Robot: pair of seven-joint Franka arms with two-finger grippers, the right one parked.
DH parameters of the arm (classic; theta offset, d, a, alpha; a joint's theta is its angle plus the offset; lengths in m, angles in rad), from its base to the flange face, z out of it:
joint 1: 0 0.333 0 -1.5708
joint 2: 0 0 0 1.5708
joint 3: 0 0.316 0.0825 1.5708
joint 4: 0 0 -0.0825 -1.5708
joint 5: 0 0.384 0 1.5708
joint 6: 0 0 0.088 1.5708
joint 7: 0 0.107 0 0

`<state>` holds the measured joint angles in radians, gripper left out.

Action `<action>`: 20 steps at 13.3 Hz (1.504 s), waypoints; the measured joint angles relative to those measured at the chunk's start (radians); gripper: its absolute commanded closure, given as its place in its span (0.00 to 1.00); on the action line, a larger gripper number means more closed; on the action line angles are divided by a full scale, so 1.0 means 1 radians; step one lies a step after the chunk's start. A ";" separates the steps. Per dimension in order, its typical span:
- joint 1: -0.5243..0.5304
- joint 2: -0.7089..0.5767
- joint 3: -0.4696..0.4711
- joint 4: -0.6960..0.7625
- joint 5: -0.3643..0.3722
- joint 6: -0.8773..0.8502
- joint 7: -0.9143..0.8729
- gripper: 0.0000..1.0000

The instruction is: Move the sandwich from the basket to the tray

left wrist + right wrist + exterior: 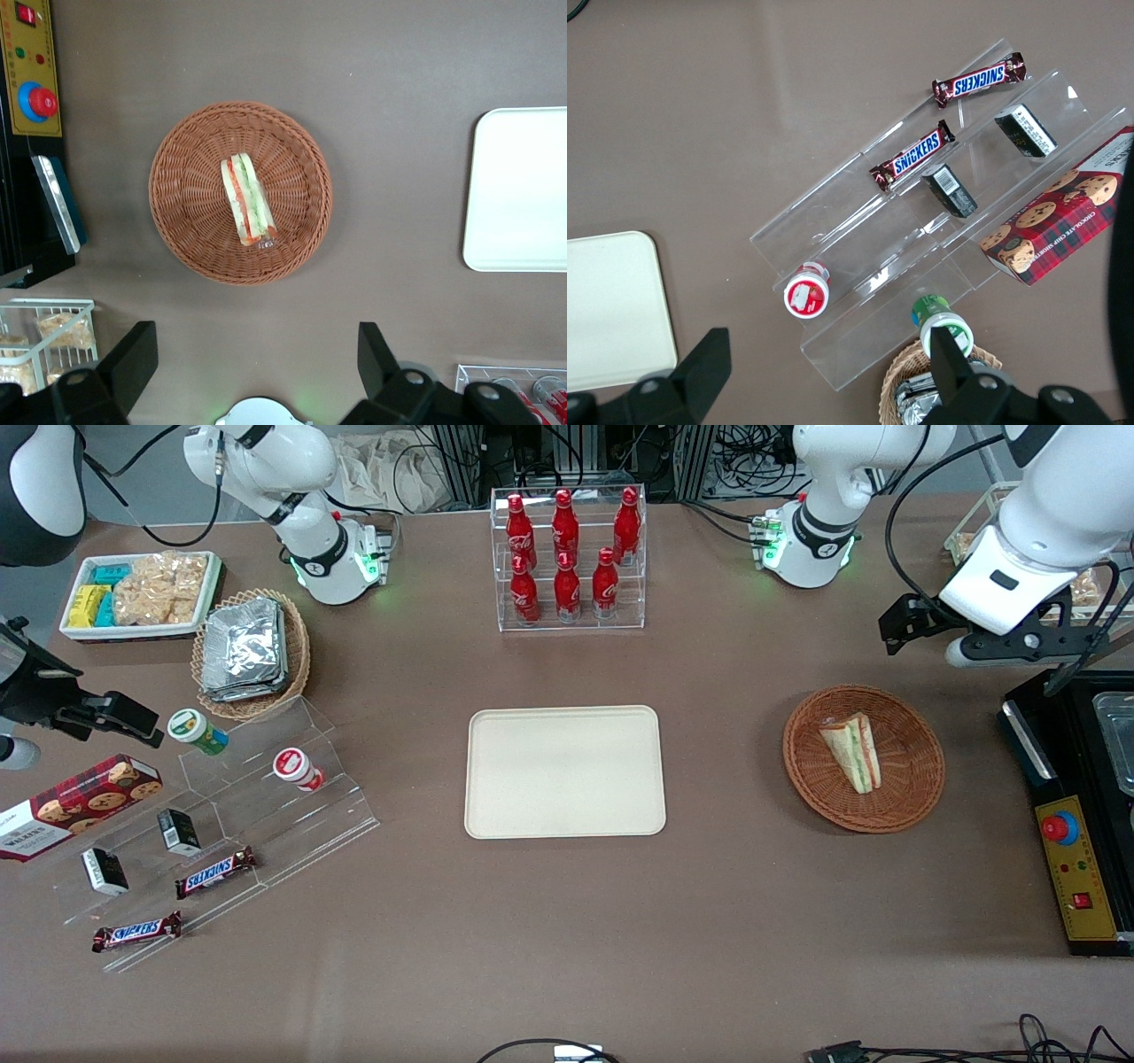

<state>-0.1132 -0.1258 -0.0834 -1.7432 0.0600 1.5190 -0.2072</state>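
Hand (257,354) wide open, high above basket (912,797), lining up on sandwich (852,751); tray (564,771) waits empty.

Front view overhead, wrist views downward (both show tray (518,190))

White arms, black jaws, green-lit bases

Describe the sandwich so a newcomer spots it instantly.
Start at the cream tray mid-table, then look toward the working arm's end: a reddish-brown basket. The sandwich lies in it alone, a white wedge with green and red filling. The claw hovers open above.
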 measured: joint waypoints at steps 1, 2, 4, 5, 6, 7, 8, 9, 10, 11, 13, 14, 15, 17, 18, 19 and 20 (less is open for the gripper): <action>0.000 0.002 0.001 -0.019 0.000 0.002 -0.029 0.00; 0.000 0.005 0.005 -0.049 0.000 0.017 -0.072 0.00; 0.001 0.007 0.022 -0.155 0.000 0.123 -0.137 0.00; 0.001 0.005 0.041 -0.231 0.000 0.215 -0.154 0.00; 0.002 0.002 0.069 -0.319 0.000 0.326 -0.160 0.00; 0.002 0.003 0.104 -0.408 0.000 0.440 -0.160 0.00; 0.004 0.006 0.135 -0.486 0.000 0.541 -0.160 0.00; 0.005 0.012 0.158 -0.547 0.000 0.620 -0.160 0.00; 0.005 0.023 0.172 -0.596 0.000 0.695 -0.160 0.00; 0.006 0.040 0.177 -0.634 0.000 0.770 -0.161 0.00; 0.004 0.089 0.177 -0.683 0.000 0.902 -0.175 0.00; 0.004 0.121 0.177 -0.693 0.000 0.955 -0.190 0.00; 0.003 0.156 0.176 -0.698 0.000 1.009 -0.202 0.00; 0.002 0.222 0.175 -0.714 0.000 1.109 -0.214 0.00; 0.002 0.248 0.175 -0.723 0.000 1.137 -0.218 0.00; 0.002 0.265 0.174 -0.730 0.000 1.151 -0.223 0.00; 0.002 0.273 0.173 -0.734 0.000 1.155 -0.229 0.00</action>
<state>-0.1112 0.1471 0.0900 -2.4774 0.0597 2.6745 -0.4360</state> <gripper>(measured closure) 0.000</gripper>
